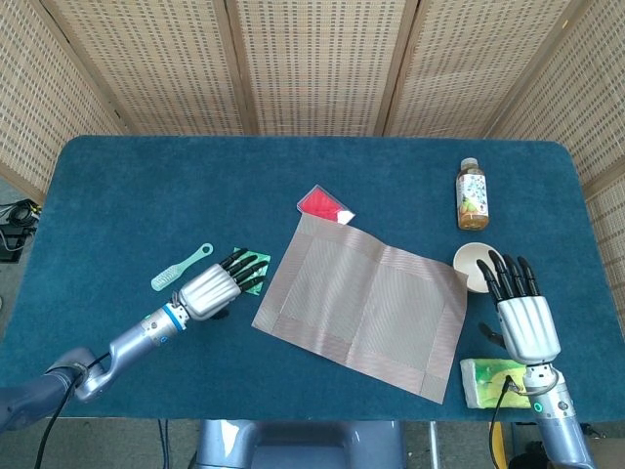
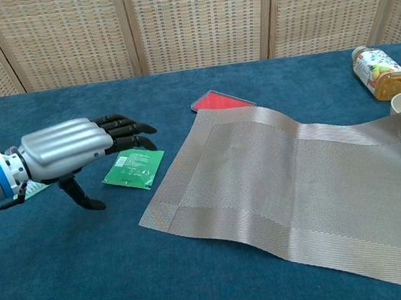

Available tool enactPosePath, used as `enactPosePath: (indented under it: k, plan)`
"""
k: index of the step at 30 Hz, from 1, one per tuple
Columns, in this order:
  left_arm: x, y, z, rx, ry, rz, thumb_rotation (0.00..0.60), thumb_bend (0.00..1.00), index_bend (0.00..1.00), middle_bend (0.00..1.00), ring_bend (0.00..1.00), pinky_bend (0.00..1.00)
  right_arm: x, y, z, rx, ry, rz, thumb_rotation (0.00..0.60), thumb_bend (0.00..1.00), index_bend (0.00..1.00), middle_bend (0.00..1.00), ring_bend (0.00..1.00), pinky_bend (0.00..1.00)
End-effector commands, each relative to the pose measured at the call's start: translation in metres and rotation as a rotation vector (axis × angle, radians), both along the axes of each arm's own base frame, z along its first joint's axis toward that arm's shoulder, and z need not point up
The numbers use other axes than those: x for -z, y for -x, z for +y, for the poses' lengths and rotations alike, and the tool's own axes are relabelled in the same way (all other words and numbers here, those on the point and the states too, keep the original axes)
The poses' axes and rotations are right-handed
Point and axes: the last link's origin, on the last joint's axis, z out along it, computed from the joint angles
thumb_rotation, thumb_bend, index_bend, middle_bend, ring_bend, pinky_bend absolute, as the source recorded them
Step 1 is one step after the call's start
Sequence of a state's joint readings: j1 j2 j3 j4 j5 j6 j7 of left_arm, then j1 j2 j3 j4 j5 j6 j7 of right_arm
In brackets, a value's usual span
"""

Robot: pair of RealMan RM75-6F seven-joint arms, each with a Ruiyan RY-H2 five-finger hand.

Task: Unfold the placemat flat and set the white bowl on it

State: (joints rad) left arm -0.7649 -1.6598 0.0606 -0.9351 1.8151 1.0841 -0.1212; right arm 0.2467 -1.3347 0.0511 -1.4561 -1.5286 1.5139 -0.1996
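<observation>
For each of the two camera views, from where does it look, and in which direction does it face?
Head view: high above the near table edge, facing steeply down on the blue table; shows both arms, left hand and right hand.
Chest view: low at the near edge, facing across the table toward the woven screen; shows only the left hand.
Shared: the grey woven placemat, green packet, white bowl, juice bottle.
</observation>
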Motion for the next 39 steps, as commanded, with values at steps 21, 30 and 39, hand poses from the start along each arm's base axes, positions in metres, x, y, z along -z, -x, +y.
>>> enactPosePath:
  k: [21,30,39]
  plan:
    - [0.035,-0.028,0.000,0.078,0.036,0.056,0.600,0.00,0.12,0.00,0.00,0.00,-0.003,-0.001,0.000,-0.001,0.017,-0.004,0.600,0.00,0.00,0.00,0.00,0.00]
    - [0.047,-0.033,-0.002,0.123,0.052,0.079,0.600,0.05,0.16,0.00,0.00,0.00,-0.005,-0.003,0.002,-0.010,0.021,-0.010,0.600,0.00,0.00,0.00,0.00,0.00]
    - [0.049,-0.036,-0.002,0.124,0.056,0.065,0.600,0.32,0.19,0.00,0.00,0.00,-0.007,-0.005,0.004,-0.020,0.021,-0.015,0.600,0.00,0.00,0.00,0.00,0.00]
